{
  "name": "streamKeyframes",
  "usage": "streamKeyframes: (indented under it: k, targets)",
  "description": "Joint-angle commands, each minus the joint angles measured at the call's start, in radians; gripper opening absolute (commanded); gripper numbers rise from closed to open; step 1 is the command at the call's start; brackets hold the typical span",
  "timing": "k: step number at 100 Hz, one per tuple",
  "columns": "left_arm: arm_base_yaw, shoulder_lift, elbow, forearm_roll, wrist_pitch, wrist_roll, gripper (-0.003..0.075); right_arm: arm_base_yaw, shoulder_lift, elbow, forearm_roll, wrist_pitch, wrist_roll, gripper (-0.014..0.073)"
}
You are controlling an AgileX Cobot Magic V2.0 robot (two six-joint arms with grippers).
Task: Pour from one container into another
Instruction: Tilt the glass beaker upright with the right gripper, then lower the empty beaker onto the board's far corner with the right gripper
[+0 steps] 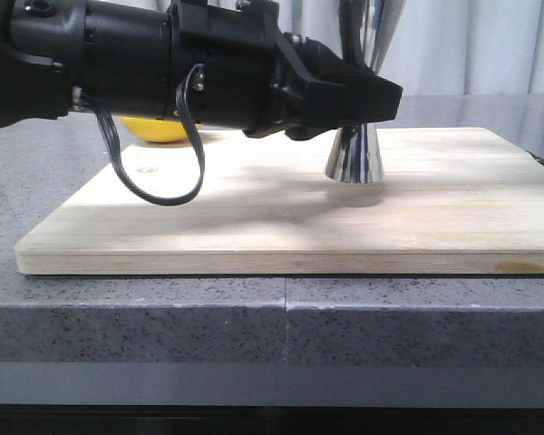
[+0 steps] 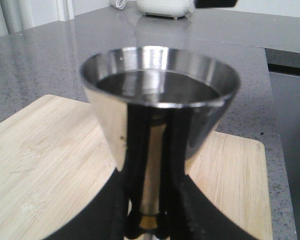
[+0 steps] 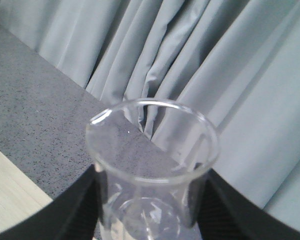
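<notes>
Mid-task, post-pour, I judge: my right gripper (image 3: pixel 150 210) is clamped on the beaker (image 3: pixel 151 150), frame centre. Left gripper (image 2: pixel 147 220) is clamped on the jigger (image 1: pixel 354 154), centre-right on the board (image 1: pixel 254 217). Next: set the beaker down and let go.

jigger (image 1: pixel 354 156) waist hidden behind left end effector (image 1: pixel 358 95), beaker (image 3: pixel 151 165) base cut off

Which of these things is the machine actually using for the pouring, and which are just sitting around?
In use:
- steel jigger, held by the left tool, standing on the wooden board
- clear glass beaker, held by the right tool

Just lying about:
- yellow round thing behind the arm, mostly hidden
- white appliance at the back
</notes>
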Motion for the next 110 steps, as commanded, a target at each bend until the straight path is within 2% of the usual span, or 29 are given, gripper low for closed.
streamKeyframes:
  k: [1, 49, 72, 110]
  targets:
    - [0.0, -0.056, -0.026, -0.039, -0.083, -0.006, -0.0021, -0.007, -0.002, -0.037, 0.042, -0.073, 0.007, 0.0346]
    - [0.0, -0.056, -0.026, -0.039, -0.083, -0.006, -0.0021, -0.012, 0.176, -0.031, 0.107, -0.132, 0.011, 0.0346]
    - [0.0, -0.056, -0.026, -0.039, -0.083, -0.006, -0.0021, -0.02, 0.235, 0.046, 0.157, -0.304, 0.011, 0.0346]
    - [0.0, -0.056, -0.026, -0.039, -0.083, -0.006, -0.0021, -0.043, 0.315, 0.093, 0.222, -0.43, 0.011, 0.0346]
